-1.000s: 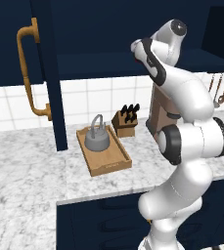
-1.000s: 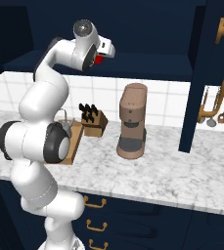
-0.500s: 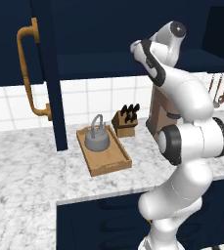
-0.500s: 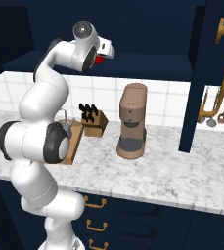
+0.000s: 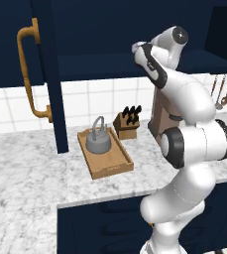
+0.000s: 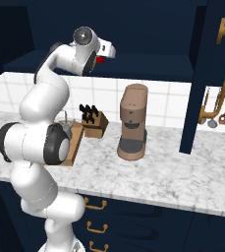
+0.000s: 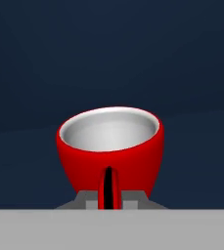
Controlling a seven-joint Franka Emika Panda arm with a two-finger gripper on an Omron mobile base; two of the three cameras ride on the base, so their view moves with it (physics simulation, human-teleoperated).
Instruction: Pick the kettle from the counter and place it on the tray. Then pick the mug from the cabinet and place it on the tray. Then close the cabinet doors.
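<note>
We see a white tiled wall, a brown coffee machine, a knife block and utensils hanging at the right.

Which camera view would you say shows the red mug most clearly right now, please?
The hand view: the mug sits close and centred, its white inside and handle facing the camera, with the gripper shut on that handle. The right base view gives a small red sliver beside the hand.

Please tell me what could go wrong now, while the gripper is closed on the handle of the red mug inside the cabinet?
1. The gripper pinches only the thin handle of the mug, so the mug may swing or slip when lifted.
2. The kettle already stands on the tray; the mug could knock it unless it goes to the bare near end.
3. The open cabinet door stands beside the tray and the arm might brush it.
</note>
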